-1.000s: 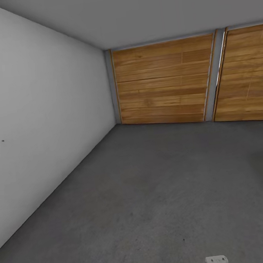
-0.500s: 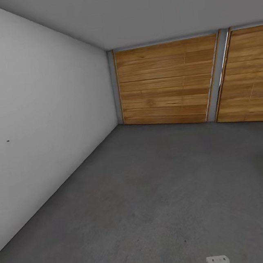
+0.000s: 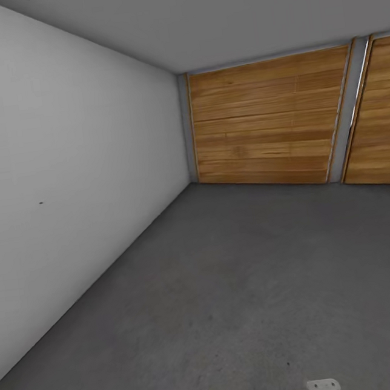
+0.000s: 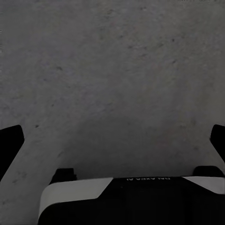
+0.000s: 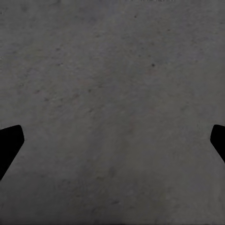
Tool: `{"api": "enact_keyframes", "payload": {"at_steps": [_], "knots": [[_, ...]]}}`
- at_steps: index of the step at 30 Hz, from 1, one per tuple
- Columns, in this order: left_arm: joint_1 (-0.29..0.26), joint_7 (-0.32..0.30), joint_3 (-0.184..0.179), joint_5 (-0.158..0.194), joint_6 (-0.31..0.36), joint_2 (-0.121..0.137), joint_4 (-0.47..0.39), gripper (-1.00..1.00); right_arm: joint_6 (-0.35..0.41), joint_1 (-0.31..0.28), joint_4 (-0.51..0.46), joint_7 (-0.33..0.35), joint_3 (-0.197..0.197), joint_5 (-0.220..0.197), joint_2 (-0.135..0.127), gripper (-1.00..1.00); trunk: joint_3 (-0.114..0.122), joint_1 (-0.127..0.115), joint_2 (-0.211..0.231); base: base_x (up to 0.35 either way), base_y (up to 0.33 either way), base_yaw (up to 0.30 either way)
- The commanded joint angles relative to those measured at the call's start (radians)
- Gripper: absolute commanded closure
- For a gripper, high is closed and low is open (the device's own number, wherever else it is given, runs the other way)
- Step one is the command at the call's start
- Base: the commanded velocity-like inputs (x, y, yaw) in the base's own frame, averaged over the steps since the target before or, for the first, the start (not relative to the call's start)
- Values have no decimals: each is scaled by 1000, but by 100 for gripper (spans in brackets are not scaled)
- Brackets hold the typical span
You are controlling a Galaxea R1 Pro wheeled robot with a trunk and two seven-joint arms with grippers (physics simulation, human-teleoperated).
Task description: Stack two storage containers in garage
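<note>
Both end effectors, left and right, hang spread wide and empty above the floor, rough, mottled dark grey concrete. Around it the garage: a plain white wall and wood-panelled doors.

floor: mottled dark grey | walls: white | doors: wood-panelled brown

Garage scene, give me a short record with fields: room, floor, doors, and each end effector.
room: garage, plain white wall on the left, grey ceiling
floor: dark grey mottled concrete
doors: two wood-panelled doors on the far wall, shut
left end effector: open, nothing between its fingertips, above the concrete
right end effector: open, nothing held, above the concrete
</note>
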Motion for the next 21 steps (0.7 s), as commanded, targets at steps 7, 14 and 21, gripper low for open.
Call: {"api": "enact_keyframes", "payload": {"at_steps": [7, 14, 21], "knots": [[0, 1, 0, -1, 6, 0, -3, -100, 6, 0, -2, -7, 0, 0, 0, -100, 21, -27, 48, 0, 0, 258], [0, 1, 0, -1, 6, 0, -3, -100, 6, 0, -2, -10, -1, 0, 0, -100, 43, -54, 97, 0, 0, 298], [0, 1, 0, -1, 6, 0, -3, -100, 6, 0, -2, -11, -1, 0, 0, -100, 65, -80, 146, 0, 0, 300]]}}
